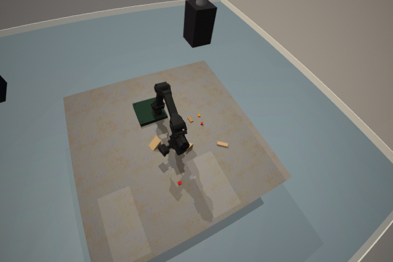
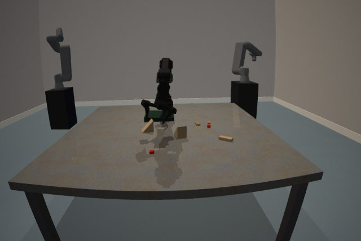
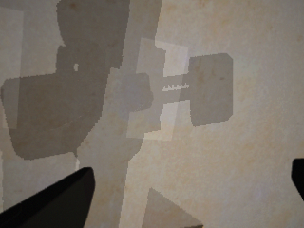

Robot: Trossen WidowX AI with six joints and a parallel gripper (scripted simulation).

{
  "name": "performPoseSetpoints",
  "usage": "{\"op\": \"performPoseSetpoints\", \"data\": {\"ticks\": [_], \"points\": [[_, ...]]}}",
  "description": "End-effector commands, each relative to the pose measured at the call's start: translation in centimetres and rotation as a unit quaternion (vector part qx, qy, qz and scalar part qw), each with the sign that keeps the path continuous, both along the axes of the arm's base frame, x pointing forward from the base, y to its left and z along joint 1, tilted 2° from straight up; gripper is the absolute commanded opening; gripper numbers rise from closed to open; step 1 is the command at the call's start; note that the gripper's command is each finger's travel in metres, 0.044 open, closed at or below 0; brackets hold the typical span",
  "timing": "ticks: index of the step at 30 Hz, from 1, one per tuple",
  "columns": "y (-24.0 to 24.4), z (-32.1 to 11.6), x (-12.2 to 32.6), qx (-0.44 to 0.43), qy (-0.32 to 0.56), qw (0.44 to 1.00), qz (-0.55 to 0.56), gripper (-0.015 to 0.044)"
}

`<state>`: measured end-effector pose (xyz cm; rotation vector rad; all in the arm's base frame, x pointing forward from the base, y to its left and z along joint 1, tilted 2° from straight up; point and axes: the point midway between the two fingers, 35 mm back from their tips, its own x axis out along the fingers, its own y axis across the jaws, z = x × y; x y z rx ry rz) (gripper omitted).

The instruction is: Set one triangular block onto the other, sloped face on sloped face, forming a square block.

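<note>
One triangular wooden block [image 1: 155, 142] [image 2: 148, 126] rests on the table with its sloped face up and to the left in the exterior view. The other triangular block [image 1: 190, 146] [image 2: 181, 132] stands apart to its right, an upright face towards the exterior camera; the arm partly hides it in the top view. My gripper [image 1: 172, 149] [image 2: 155, 119] [image 3: 189, 172] is wide open and empty. It hangs above the table near the two blocks, its fingers spread sideways. The wrist view shows mostly table and shadows, with a triangular shadow at the bottom edge.
A red cube [image 1: 179, 183] [image 2: 151, 152] lies in front of the blocks. To the right are a wooden bar [image 1: 222, 143] [image 2: 225, 138], another red cube [image 1: 201, 123] [image 2: 208, 126], an orange cube [image 1: 199, 115] [image 2: 208, 122] and a small brown block [image 1: 190, 119] [image 2: 197, 123]. The green base plate [image 1: 144, 116] is behind.
</note>
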<state>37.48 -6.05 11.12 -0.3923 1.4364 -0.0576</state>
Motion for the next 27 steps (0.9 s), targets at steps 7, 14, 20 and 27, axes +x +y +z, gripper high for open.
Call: {"op": "performPoseSetpoints", "data": {"ticks": [7,14,20,27], "points": [[13.7,1.4,-0.6,0.135,0.144,0.98,0.018,0.044],[13.9,1.4,-0.6,0.136,0.146,0.98,0.018,0.044],[13.9,1.1,-0.5,0.136,0.145,0.98,0.017,0.044],[13.8,0.0,-0.4,0.136,0.144,0.98,0.015,0.044]]}}
